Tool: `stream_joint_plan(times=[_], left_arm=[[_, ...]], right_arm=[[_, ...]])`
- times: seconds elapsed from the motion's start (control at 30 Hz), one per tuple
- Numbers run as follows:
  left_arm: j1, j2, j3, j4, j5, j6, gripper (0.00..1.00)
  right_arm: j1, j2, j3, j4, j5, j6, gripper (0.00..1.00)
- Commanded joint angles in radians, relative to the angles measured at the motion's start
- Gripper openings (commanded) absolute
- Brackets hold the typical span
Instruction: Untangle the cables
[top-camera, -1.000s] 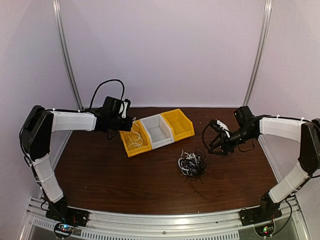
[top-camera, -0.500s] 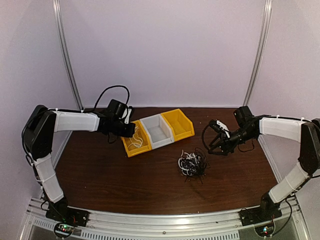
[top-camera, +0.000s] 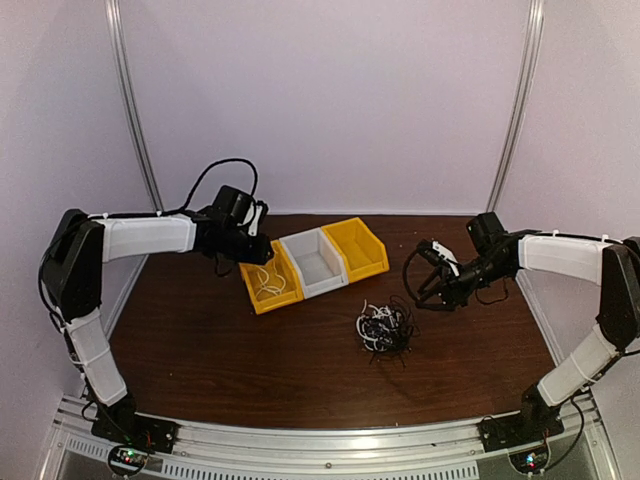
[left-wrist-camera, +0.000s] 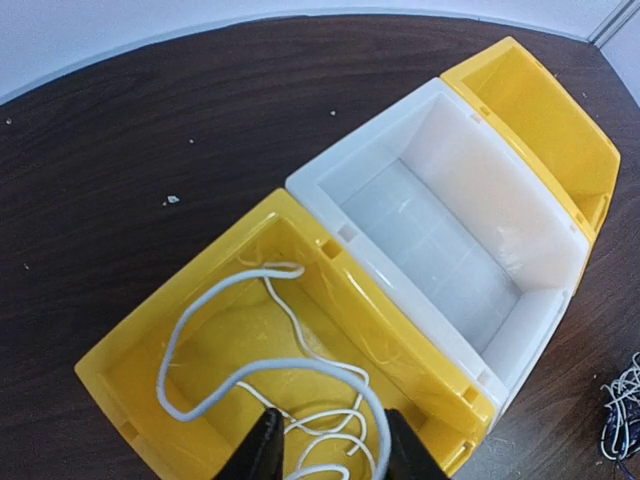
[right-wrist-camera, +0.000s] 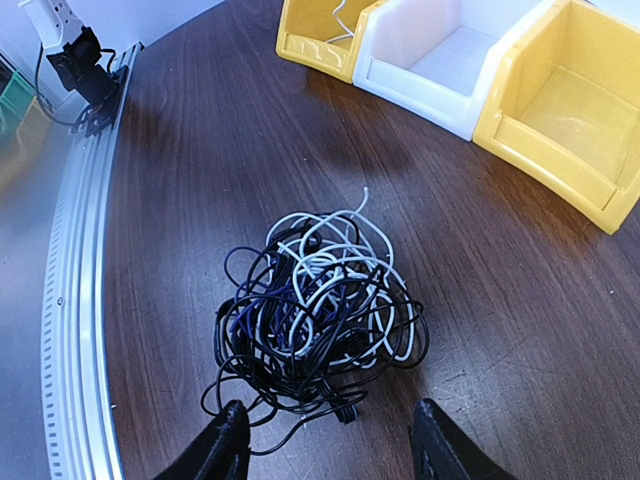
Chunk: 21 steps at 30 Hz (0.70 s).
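Note:
A fist-sized tangle of black, white and purple cables (top-camera: 385, 328) lies on the brown table, right of centre; it also shows in the right wrist view (right-wrist-camera: 320, 310). One loose white cable (left-wrist-camera: 270, 375) lies coiled in the left yellow bin (top-camera: 250, 297). My left gripper (left-wrist-camera: 330, 455) is open and empty, hovering just above that bin (left-wrist-camera: 200, 290) and the white cable; in the top view it (top-camera: 262, 255) is at the bin's back edge. My right gripper (right-wrist-camera: 330, 445) is open and empty, a little above the table just to the right of the tangle, as the top view (top-camera: 422, 293) shows.
Three bins stand in a row at the back: the left yellow one, an empty white bin (top-camera: 318, 262) and an empty yellow bin (top-camera: 360, 247). A metal rail (right-wrist-camera: 75, 300) runs along the table's near edge. Bare dark wood surrounds the tangle.
My left wrist has shifted slightly over the left yellow bin. The right arm and the tangle have not moved, but the white cable in the bin has.

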Motion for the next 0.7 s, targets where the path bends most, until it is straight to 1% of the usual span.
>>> stream_joint_plan(times=[0.0, 0.07, 0.17, 0.27, 0.37, 0.4, 0.43, 0.53, 0.6, 0.67], left_arm=[[-0.002, -0.099, 0.004, -0.001, -0.052, 0.007, 0.41], [-0.002, -0.119, 0.001, -0.001, -0.058, 0.016, 0.45], [-0.002, -0.141, 0.002, 0.001, -0.050, 0.029, 0.48], [-0.002, -0.161, 0.005, 0.002, -0.039, 0.032, 0.51], [-0.002, -0.192, -0.001, 0.004, -0.017, 0.040, 0.52], [-0.002, -0.206, -0.013, 0.004, -0.011, 0.043, 0.51], [-0.002, -0.221, -0.029, 0.006, 0.037, 0.049, 0.51], [-0.006, -0.275, -0.098, -0.009, 0.107, 0.072, 0.50], [-0.014, -0.313, -0.147, -0.052, 0.121, 0.090, 0.52], [-0.020, -0.355, -0.199, -0.098, 0.090, 0.101, 0.57]], right_arm=[[0.005, -0.011, 0.024, -0.014, 0.001, -0.006, 0.56], [0.005, -0.006, 0.029, -0.018, -0.001, -0.005, 0.56], [0.005, -0.003, 0.035, -0.019, 0.002, -0.001, 0.56], [0.006, -0.012, 0.041, -0.016, 0.015, 0.008, 0.56], [0.013, -0.036, 0.052, -0.014, 0.047, 0.021, 0.56], [0.019, -0.048, 0.055, -0.010, 0.059, 0.026, 0.56], [0.026, -0.066, 0.056, -0.003, 0.076, 0.034, 0.56], [0.053, -0.103, 0.057, 0.014, 0.110, 0.043, 0.56], [0.086, -0.117, 0.069, -0.007, 0.150, 0.033, 0.56], [0.125, -0.125, 0.087, -0.039, 0.193, 0.011, 0.56]])
